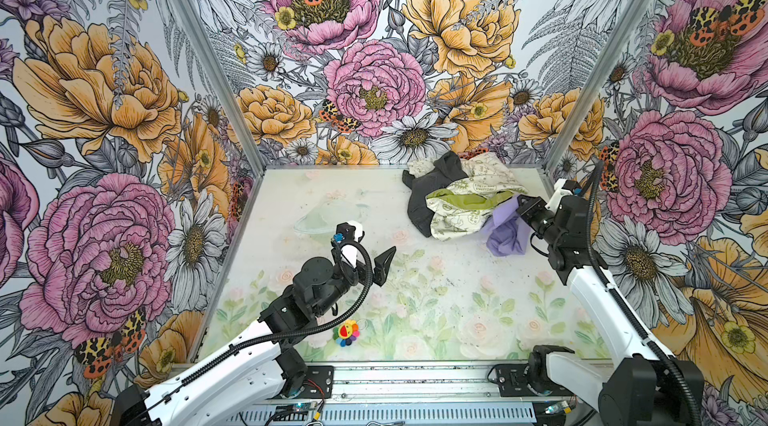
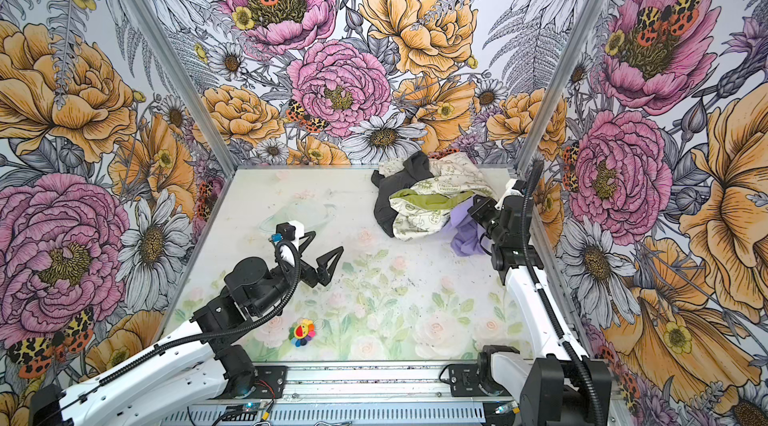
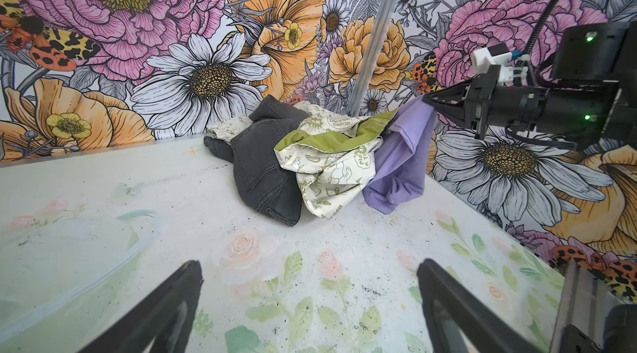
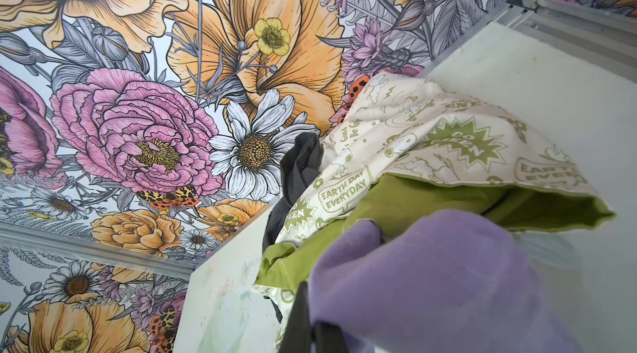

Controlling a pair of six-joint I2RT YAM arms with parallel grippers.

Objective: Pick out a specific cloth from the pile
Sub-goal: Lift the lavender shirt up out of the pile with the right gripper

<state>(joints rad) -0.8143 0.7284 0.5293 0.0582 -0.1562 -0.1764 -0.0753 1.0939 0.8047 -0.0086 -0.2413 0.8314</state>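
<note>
**Lavender cloth pinched, not yet clear of the pile**

Right jaws are closed on an upper edge of the cloth point(image 3: 401, 158). It hangs from the grip in a drape, and its lower end rests on the table point(image 1: 332, 203) at the right-hand edge of the pile point(image 1: 457, 195), close to the right wall. Left jaws are wide open with nothing in them, parked mid-table, well apart from the pile.

Risks as I see them:

- **Snagging the neighbour.** The cloth lies against the cream printed cloth point(image 3: 331, 168), and its top edge runs right beside the olive lining. I can't tell how much lavender is tucked underneath. If a fold is trapped, a pull will likely bring the cream piece along, and maybe the dark grey garment point(image 3: 262, 168) with it.
- **Thin grip.** From the left wrist view the bite looks like a small bunch of fabric at the tips. Drag from the pile could strip it out.
- **Wall clearance.** The right arm is close to the side panel, so there's little room to pull that way.
- **Partly blocked view.** The right wrist camera has purple across its lower right, so I'd go by the top views.
</note>
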